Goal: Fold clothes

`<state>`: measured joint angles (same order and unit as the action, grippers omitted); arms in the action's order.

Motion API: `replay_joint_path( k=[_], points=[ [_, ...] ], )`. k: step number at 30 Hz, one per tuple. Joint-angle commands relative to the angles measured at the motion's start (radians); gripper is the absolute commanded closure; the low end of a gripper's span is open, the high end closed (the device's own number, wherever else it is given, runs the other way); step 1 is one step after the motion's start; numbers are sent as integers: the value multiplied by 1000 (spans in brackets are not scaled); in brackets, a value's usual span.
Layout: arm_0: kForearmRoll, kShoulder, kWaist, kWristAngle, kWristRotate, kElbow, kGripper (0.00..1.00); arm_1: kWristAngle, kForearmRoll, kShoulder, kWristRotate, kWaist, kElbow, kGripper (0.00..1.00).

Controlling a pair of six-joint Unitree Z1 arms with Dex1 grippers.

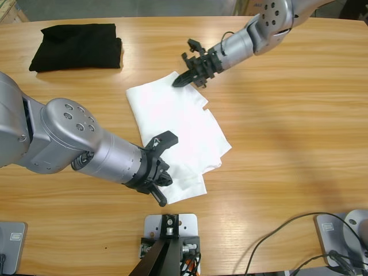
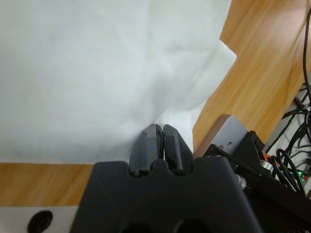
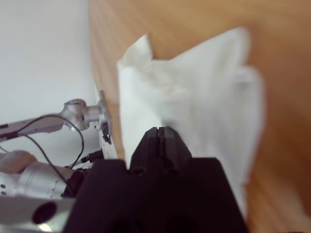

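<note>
White T-shirt half-folded on bench; left fingers clenched empty over its near edge, right fingers clenched empty over far corner.

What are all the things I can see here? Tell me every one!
T-shirt: one, white, partly folded, middle of the table.
Black garment: one, folded, far left corner.
Table: one, long, wooden, under everything.
Cables: a few, black, near right edge.
Left hand: one, black, shut and empty over the T-shirt's near edge.
Right hand: one, black, shut and empty over the T-shirt's far corner.
Arms: two, silver-grey; the left arm comes from the left side, the right arm from the top right.
</note>
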<state>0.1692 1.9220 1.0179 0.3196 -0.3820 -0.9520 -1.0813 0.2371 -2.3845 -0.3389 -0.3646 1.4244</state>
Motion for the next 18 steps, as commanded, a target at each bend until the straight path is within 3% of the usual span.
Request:
replay_joint_path(
  k=[1, 6, 10, 14, 18],
  points=[
    [-14, 46, 5, 19, -17, 32, 1000, 104, 80, -53, 13, 35, 53, 1000],
    [-14, 16, 5, 19, -17, 33, 1000, 199, 97, 4, 38, 38, 56, 1000],
    [38, -140, -2, -1, -17, 9, 1000, 246, 97, 206, 89, 55, 53, 1000],
    [164, -300, -10, -54, -17, -69, 1000, 222, 124, 365, 89, 51, 34, 1000],
    [182, -274, -10, -98, -21, -49, 1000, 112, 125, 343, 94, -1, -24, 1000]
  ],
)
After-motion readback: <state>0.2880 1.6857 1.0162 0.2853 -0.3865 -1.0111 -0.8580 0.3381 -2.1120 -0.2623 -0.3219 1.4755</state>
